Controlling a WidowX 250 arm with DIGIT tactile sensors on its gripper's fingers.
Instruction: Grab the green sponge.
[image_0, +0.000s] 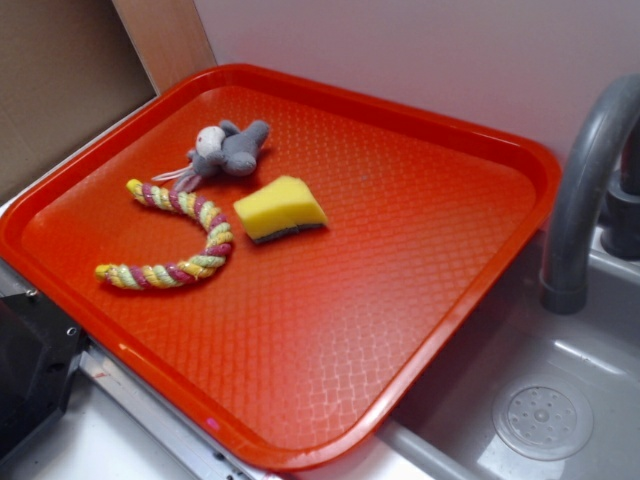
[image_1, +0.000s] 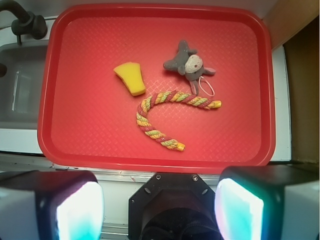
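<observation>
pale wall closes the back of the exterior view, with a brown cardboard panel (image_0: 60, 80) leaning at the upper left. on the counter (image_0: 110, 440) lies a large red-orange plastic tray with a textured floor (image_0: 400, 300), and beside its right edge sits a grey sink basin (image_0: 540, 400) with a curved grey tap (image_0: 585, 190) rising over it. in the tray's far-left part are three things close together: a small grey plush mouse (image_0: 228, 150), a curved twisted rope toy in yellow, pink and green (image_0: 180, 240), and the wedge-shaped yellow foam sponge with a dark green layer underneath (image_0: 280, 208). the sponge rests flat on the tray floor, just beside the rope's bend and near the mouse, touching neither as far as can be seen. no arm shows in this view.

from the wrist view, looking down, the same tray (image_1: 90, 135) fills the upper frame. the sponge (image_1: 130, 78) lies left of centre, yellow face up, with the mouse (image_1: 187, 62) to its right and the rope toy (image_1: 165, 117) below both. the tap (image_1: 25, 22) and sink (image_1: 20, 90) sit at the left. at the bottom edge the two fingers (image_1: 80, 210) stand wide apart, blurred and close to the lens, holding nothing, hanging near the tray's near rim and well apart from the sponge.
</observation>
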